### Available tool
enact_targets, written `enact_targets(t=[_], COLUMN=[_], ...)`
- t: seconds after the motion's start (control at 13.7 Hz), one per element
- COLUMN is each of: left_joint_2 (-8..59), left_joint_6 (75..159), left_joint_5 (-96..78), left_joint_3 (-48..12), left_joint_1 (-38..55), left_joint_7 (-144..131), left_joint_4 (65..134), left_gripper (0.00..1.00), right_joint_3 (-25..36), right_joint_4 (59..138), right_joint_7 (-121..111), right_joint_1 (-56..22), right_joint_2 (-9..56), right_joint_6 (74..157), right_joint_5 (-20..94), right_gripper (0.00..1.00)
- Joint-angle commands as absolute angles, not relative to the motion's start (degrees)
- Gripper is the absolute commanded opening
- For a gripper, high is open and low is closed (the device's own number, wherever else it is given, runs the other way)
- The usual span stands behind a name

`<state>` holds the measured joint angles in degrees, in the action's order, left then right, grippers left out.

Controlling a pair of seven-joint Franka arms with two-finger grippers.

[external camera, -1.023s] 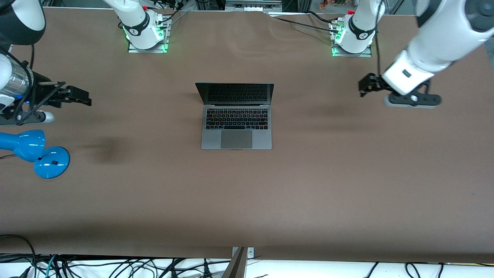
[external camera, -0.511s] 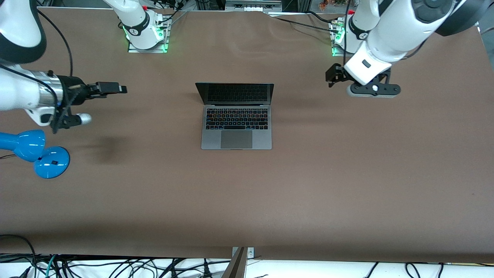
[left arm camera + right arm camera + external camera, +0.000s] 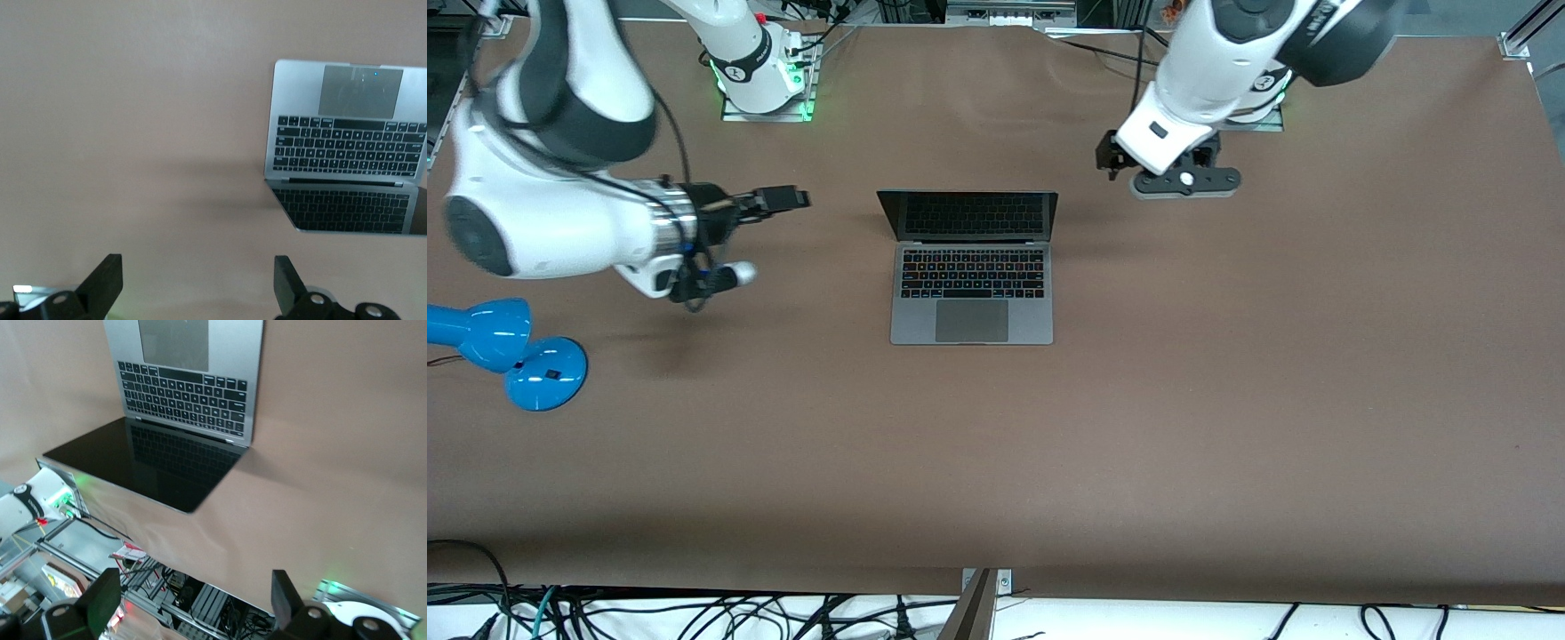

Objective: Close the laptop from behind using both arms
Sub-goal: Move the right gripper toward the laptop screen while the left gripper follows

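Laptop point(image 3: 971, 267) open on bench point(image 3: 1227, 400), lid edge well clear of my claws. Left claw point(image 3: 1113, 164) apart, right claw point(image 3: 784, 198) apart, flanking lid, about equally close.

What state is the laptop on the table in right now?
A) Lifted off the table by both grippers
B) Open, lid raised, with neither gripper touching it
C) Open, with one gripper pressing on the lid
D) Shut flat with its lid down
B. The laptop sits open with keyboard and dark screen showing, while the left gripper and the right gripper are both over bare table beside it, apart from the lid.
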<state>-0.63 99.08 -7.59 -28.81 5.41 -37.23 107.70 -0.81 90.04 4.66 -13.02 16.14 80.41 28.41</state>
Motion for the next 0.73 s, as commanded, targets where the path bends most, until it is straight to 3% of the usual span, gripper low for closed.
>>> enact_targets(t=[0.0, 0.07, 0.15, 0.37, 0.44, 0.51, 0.66], left_joint_2=[-0.97, -0.44, -0.09, 1.75, 2.54, 3.16, 3.69], left_joint_6=[100.37, 101.15, 101.60, 102.39, 102.39, 102.48, 103.09], left_joint_5=[-10.45, -10.55, -10.63, -10.64, -10.90, -11.16, -13.26], left_joint_3=[-31.19, -32.59, -34.43, -37.08, -37.52, -38.14, -38.32], left_joint_1=[5.27, 5.27, 5.27, 5.27, 5.36, 5.36, 5.27], left_joint_7=[-40.50, -42.61, -44.89, -46.93, -46.93, -46.93, -46.93], left_joint_4=[109.42, 109.60, 109.69, 109.78, 109.69, 109.69, 109.77], left_gripper=[0.95, 0.89, 0.74, 0.11, 0.00, 0.00, 0.00], right_joint_3=[-0.53, -0.53, -0.53, -0.53, -0.53, -0.53, -0.53], right_joint_4=[88.77, 88.86, 88.86, 89.82, 89.82, 89.82, 89.82], right_joint_7=[11.14, 12.38, 12.74, 15.63, 17.73, 19.67, 21.62], right_joint_1=[-17.04, -18.01, -18.54, -21.78, -23.10, -24.68, -26.19], right_joint_2=[16.52, 16.70, 17.57, 18.10, 18.19, 18.63, 19.07], right_joint_6=[81.73, 81.48, 80.87, 81.03, 81.56, 81.82, 81.83], right_joint_5=[29.18, 29.18, 29.18, 29.18, 29.27, 29.62, 29.71], right_gripper=[1.00, 1.00, 1.00, 0.98, 0.98, 0.97, 0.78])
